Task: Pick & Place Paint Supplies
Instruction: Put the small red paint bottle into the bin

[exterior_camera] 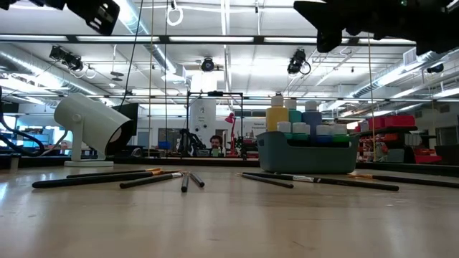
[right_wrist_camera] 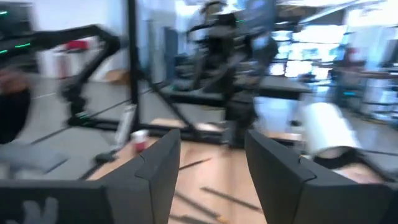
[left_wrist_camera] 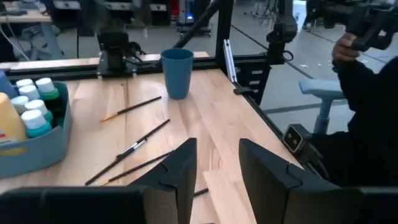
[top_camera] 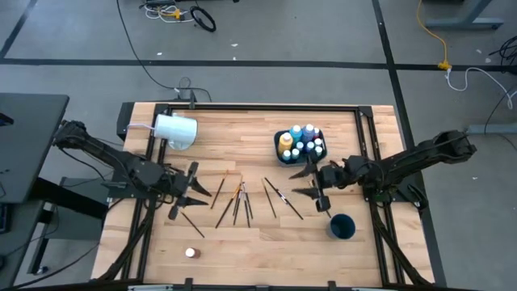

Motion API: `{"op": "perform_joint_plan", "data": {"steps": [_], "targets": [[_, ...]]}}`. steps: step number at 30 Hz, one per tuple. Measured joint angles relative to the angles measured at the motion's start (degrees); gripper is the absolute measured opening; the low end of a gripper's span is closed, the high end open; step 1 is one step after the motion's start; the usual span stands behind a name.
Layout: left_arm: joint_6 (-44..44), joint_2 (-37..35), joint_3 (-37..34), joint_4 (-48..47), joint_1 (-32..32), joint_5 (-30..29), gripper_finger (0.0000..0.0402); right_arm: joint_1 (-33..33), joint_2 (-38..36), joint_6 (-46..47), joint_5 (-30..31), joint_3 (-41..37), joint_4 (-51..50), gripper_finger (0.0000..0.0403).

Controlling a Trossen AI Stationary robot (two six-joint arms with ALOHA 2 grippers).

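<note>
A small bottle stood nearest. A blue cup sat at right. Mid-table, thin brushes lay scattered between the left gripper and right gripper, both open and empty. Farther back, a tray held paint bottles; a white lamp stood far left.

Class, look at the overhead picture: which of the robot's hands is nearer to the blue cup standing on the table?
The right hand. It hovers just beside the blue cup, toward the table's middle. The left hand is far across the table, beyond the scattered brushes.
</note>
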Motion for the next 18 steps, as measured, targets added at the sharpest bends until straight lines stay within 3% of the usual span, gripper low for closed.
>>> {"op": "perform_joint_plan", "data": {"steps": [3,7,10,18], "targets": [[0.27,2.53,0.06,0.01,0.02,1.0,0.0127,-0.16,-0.02,-0.43,4.09,0.23,0.95,0.0184],[1.18,6.62,0.06,1.26,-0.33,10.22,0.0131,-0.33,-0.01,-1.63,6.02,0.5,1.9,0.0184],[-0.03,9.78,0.06,2.84,-1.85,13.86,0.0146,-0.29,-0.01,-1.0,5.59,0.5,1.91,0.0184],[4.8,21.06,0.08,6.84,-10.61,14.86,0.0191,-0.26,-0.01,1.52,4.08,0.5,2.07,0.0184]]}}
